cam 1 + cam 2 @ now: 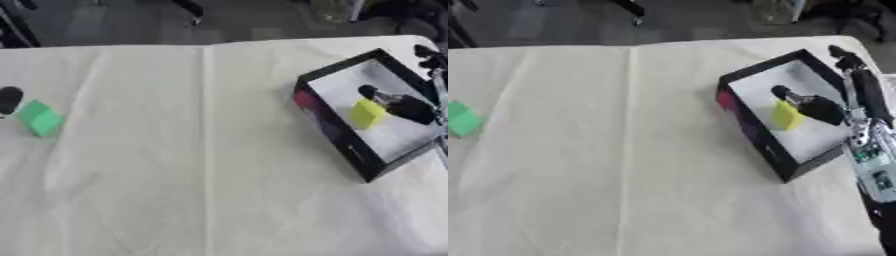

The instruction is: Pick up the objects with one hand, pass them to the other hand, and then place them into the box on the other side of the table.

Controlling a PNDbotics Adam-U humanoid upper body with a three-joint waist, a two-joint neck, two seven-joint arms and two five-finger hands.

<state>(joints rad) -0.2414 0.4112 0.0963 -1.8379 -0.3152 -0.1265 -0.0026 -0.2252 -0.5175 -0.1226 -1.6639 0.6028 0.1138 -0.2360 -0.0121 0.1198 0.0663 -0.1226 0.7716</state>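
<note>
A yellow block [367,114] stands slightly tilted on the white floor of the black box [337,131] at the table's right side. My right hand [822,108] reaches over the box from the right. Its thumb is in the air above the block, and its fingers [866,87] stretch straight along the box's far right wall, away from the block. A green block [38,118] lies on the cloth near the left edge. A dark part of my left hand [9,99] shows just left of and above the green block, apart from it.
A white creased cloth [201,165] covers the table. The box sits askew, with a pink patch [304,99] on its left outer wall. Dark floor and furniture legs lie beyond the far edge.
</note>
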